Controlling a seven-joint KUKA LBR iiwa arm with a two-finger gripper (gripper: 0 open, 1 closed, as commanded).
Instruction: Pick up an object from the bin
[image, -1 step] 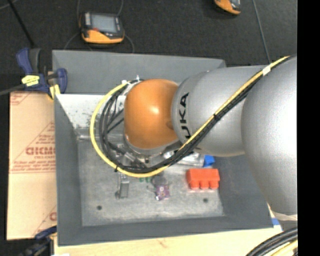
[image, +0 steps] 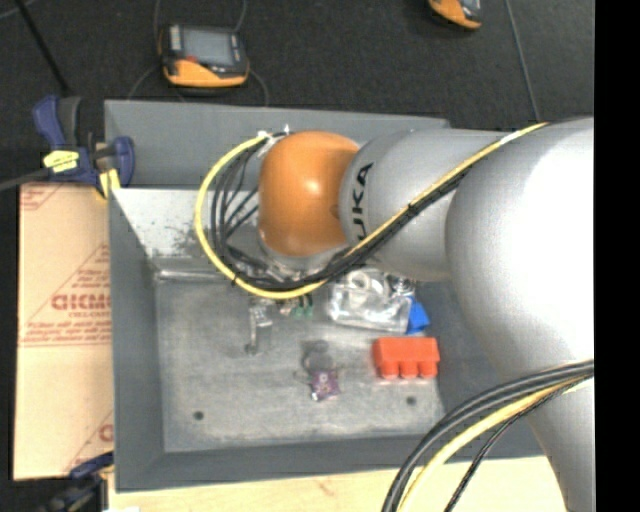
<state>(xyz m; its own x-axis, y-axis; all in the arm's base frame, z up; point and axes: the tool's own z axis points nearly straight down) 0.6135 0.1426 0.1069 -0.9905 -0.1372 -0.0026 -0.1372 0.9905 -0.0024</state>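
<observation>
The arm (image: 480, 220) comes in from 3 o'clock and covers the bin's (image: 200, 400) upper right part. Its orange cover (image: 300, 190) sits over the back of the floor at about 12 o'clock. Yellow and black cables (image: 213, 190) loop round the cover on its 9 o'clock side.

Below the cover, the claw (image: 258, 325) hangs over bare grey floor at about 10 o'clock from the floor's middle. It has no object directly under it. Whether it is spread or pressed together I cannot tell, because the wrist and cables hide most of it.

The objects all lie on the claw's 3 to 5 o'clock side:
- **Green piece:** a small green piece (image: 303, 310) shows just beside the claw at its 3 o'clock. I cannot tell whether it is a loose thing or part of the robot.
- **Silvery packet:** a crinkled silvery packet (image: 362, 300) lies further out at 3 o'clock. Its upper edge is tucked under the arm.
- **Blue piece:** a small blue piece (image: 417, 318) touches the packet's far end.
- **Red-orange block:** a red-orange block (image: 406, 358) with three bumps along its lower edge lies at about 3 o'clock from the floor's middle. It is near the packet and clear of the arm.
- **Purple thing:** a tiny purple thing (image: 323, 383) lies alone on open floor at 5 o'clock from the claw, apart from the block.

The arm's bulk overhangs the packet and the blue piece from above.
</observation>
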